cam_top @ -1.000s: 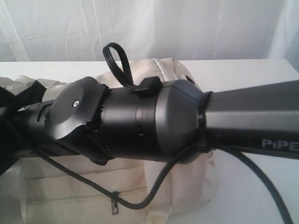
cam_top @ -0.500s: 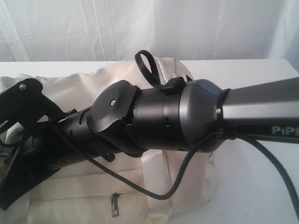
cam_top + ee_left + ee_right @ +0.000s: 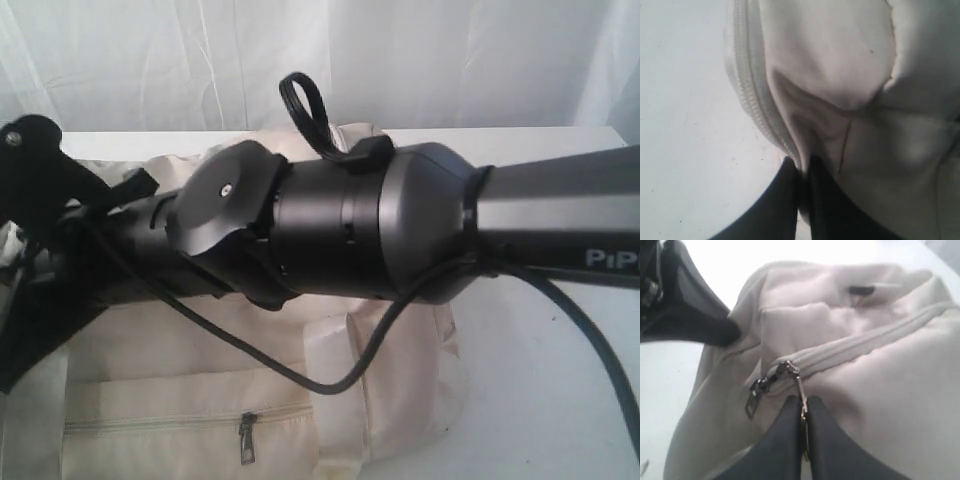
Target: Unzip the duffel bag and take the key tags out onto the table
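On the plain white desk (image 3: pixel 560 400), the cream fabric duffel bag (image 3: pixel 400 400) lies slumped across the middle, with bare surface toward the desk's right edge. The right tool (image 3: pixel 802 415) is clenched on a metal zipper pull (image 3: pixel 801 390) of the main zip. The left tool (image 3: pixel 802 170) pinches a fold of the bag's cloth just beside the zipper seam. The main zip looks closed, so the step in hand is judged to be the opening pull. It should run low and straight along the line of the teeth, away from the left tool, which anchors the cloth so that the bag does not drag or bunch. Lifting the pull would likely only hoist the soft fabric. Counted: one bag, two tools and two pulls on the main zip, the second metal pull (image 3: pixel 751 402) hanging free, plus one front-pocket pull (image 3: pixel 245 438). No key tags show, so their number cannot be told.
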Action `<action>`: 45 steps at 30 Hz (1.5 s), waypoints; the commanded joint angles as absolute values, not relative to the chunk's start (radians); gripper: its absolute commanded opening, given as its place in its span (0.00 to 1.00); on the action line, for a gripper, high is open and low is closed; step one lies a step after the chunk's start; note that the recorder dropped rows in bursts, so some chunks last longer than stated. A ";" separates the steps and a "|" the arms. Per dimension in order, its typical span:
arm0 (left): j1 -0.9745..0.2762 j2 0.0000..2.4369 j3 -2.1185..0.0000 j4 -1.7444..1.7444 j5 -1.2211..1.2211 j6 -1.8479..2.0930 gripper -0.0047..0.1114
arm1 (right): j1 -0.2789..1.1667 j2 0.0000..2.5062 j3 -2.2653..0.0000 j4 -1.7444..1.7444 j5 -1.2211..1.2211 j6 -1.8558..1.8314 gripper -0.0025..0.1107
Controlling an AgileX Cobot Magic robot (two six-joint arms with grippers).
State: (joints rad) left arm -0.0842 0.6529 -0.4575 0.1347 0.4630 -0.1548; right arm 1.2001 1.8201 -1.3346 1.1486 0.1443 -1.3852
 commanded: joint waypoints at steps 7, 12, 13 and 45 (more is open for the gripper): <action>-0.082 0.651 -0.439 0.107 0.508 -0.156 0.04 | 1.196 1.884 -1.517 1.149 -0.072 -1.511 0.02; -0.082 0.651 -0.439 0.107 0.515 -0.156 0.04 | 1.192 1.965 -1.614 1.147 -0.130 -1.525 0.02; -0.082 0.651 -0.439 0.107 0.515 -0.156 0.04 | 1.187 1.982 -1.637 1.147 -0.147 -1.525 0.02; -0.082 0.591 -0.441 0.139 0.382 -0.158 0.04 | 0.917 2.201 -1.922 1.151 0.149 -1.411 0.02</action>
